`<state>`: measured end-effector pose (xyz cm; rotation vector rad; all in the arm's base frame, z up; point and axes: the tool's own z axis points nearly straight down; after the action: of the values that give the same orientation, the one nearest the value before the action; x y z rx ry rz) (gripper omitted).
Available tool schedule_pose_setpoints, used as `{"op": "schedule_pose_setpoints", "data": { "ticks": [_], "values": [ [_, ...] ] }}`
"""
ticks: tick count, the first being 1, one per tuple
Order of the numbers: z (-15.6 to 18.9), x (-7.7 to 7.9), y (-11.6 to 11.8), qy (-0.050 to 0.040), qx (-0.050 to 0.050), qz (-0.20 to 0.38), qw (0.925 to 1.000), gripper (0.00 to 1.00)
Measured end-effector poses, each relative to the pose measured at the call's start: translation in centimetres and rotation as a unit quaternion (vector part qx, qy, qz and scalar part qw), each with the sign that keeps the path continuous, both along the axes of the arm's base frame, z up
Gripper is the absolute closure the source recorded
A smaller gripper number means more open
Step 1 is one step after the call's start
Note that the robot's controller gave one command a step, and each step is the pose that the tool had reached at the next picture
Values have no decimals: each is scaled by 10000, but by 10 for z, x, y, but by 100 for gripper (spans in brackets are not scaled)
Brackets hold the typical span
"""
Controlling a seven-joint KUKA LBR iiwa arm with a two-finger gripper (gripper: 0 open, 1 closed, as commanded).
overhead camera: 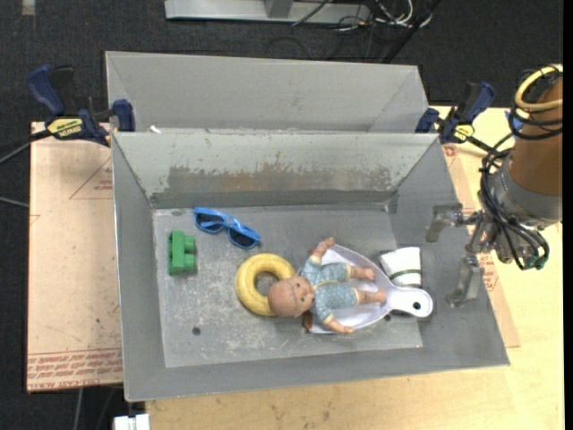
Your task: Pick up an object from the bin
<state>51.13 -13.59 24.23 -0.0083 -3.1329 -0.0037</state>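
My gripper (450, 254) hangs over the bin's right sloping wall, open, with nothing between its fingers. One fingertip (438, 221) points toward the back, the other (460, 291) toward the front. Just left of it on the bin floor lies a small white roll (400, 264). Below that roll lies a white flat paddle-shaped piece (414, 305) with a hole in its handle. A baby doll in pale blue clothes (324, 293) lies on its back across that piece, its head toward the left.
A yellow ring (258, 283) touches the doll's head. Blue sunglasses (226, 227) lie near the back wall, and a green block (182, 253) sits at the left. The arm and its cables stand outside the right rim.
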Motion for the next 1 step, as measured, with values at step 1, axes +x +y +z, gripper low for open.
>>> {"op": "schedule_pose_setpoints", "data": {
  "ticks": [1],
  "values": [
    [4,2,1,-36,-7,22,10000,0]
  ]
}}
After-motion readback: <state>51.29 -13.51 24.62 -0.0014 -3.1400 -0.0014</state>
